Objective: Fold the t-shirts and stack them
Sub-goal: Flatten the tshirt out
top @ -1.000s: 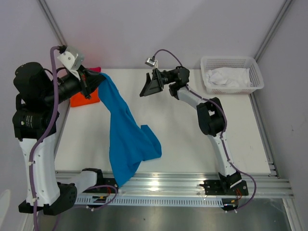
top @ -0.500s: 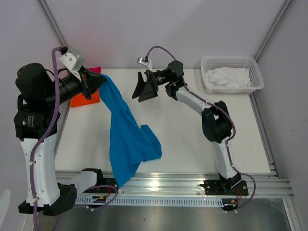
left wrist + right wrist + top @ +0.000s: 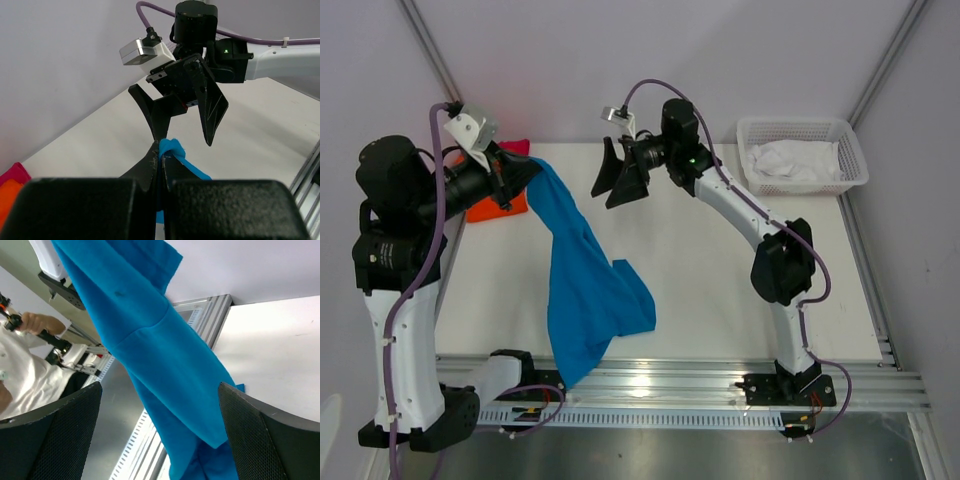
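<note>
The bright blue t-shirt [image 3: 582, 285] hangs from my left gripper [image 3: 530, 170], which is shut on a bunched bit of its top edge [image 3: 172, 148]. The cloth trails down over the table's near edge. Behind it, at the back left, lie the orange t-shirt [image 3: 496, 208] and a corner of the pinkish-red t-shirt [image 3: 517, 146]. My right gripper [image 3: 601, 199] stands wide open and empty, just right of the held top of the blue shirt. In the right wrist view the blue t-shirt [image 3: 150, 340] fills the space ahead of the right gripper [image 3: 160, 440], untouched by its fingers [image 3: 55, 435].
A white lattice basket [image 3: 848, 134] holding white cloth [image 3: 788, 160] stands at the back right. An aluminium rail [image 3: 720, 381] runs along the table's near edge. A person's hand on a handle [image 3: 35, 322] shows beyond the table.
My right arm has swung left and raised its open gripper closer to the held top of the blue shirt. The left arm and the shirt have barely moved.
</note>
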Available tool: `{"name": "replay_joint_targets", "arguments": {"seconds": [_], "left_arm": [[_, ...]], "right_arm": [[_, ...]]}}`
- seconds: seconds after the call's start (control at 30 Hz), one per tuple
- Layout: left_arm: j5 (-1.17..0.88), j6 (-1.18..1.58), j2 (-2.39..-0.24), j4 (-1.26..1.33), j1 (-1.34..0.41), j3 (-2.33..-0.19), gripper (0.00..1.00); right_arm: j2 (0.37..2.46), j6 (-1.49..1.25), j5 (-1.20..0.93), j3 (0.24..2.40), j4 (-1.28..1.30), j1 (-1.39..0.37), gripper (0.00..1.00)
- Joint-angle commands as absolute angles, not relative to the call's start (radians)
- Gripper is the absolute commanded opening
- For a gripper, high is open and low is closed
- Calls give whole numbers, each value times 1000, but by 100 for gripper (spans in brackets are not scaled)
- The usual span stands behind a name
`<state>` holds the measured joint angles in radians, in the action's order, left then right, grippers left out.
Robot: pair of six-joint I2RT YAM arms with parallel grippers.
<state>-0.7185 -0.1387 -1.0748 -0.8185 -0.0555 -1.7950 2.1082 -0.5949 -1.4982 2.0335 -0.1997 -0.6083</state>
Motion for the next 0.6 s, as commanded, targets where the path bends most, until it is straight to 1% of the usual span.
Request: {"name": "replay_joint_targets", "arguments": {"seconds": [0.0, 0.03, 0.07, 0.1, 0.13, 0.17, 0.2, 0.23, 0.27, 0.33, 0.4, 0.47, 0.53, 0.57], "left_arm": [[-736, -117, -1055, -770, -45, -1789, 0], [-736, -118, -1055, -769, -44, -1786, 0], [-735, -117, -1055, -769, -46, -1779, 0], [-735, -118, -1054, -767, -46, -1779, 0], [-733, -117, -1054, -765, -46, -1775, 0], [-733, -118, -1051, -759, -45, -1772, 0], [-733, -115, -1051, -759, -44, -1767, 0], [-733, -115, -1049, -758, -44, -1766, 0], [-733, -114, -1048, -756, -44, -1766, 0], [-735, -114, -1048, -756, -44, -1766, 0], [-733, -115, -1045, -758, -44, -1763, 0], [-732, -117, -1045, -756, -44, -1758, 0], [-727, -117, -1042, -752, -45, -1752, 0], [-729, -118, -1040, -750, -44, -1747, 0]], "right_arm": [[2104, -697, -1537, 2068, -199, -614, 99], [2121, -797, -1510, 2069, -262, -609, 99], [2140, -928, -1496, 2060, -504, -609, 99], [2161, -1235, -1485, 2053, -643, -607, 99], [2219, -1409, -1459, 2059, -801, -601, 99], [2256, -1581, -1442, 2104, -1091, -598, 99], [2301, -1732, -1425, 2144, -1185, -597, 99], [2302, -1790, -1402, 2125, -1183, -592, 99], [2298, -1754, -1414, 2114, -1108, -592, 99], [2301, -1753, -1427, 2120, -1133, -595, 99], [2299, -1769, -1433, 2131, -1204, -597, 99], [2275, -1764, -1474, 2143, -1328, -598, 99], [2232, -1657, -1502, 2114, -1360, -600, 99], [2168, -1596, -1517, 2083, -1368, -598, 99]]}}
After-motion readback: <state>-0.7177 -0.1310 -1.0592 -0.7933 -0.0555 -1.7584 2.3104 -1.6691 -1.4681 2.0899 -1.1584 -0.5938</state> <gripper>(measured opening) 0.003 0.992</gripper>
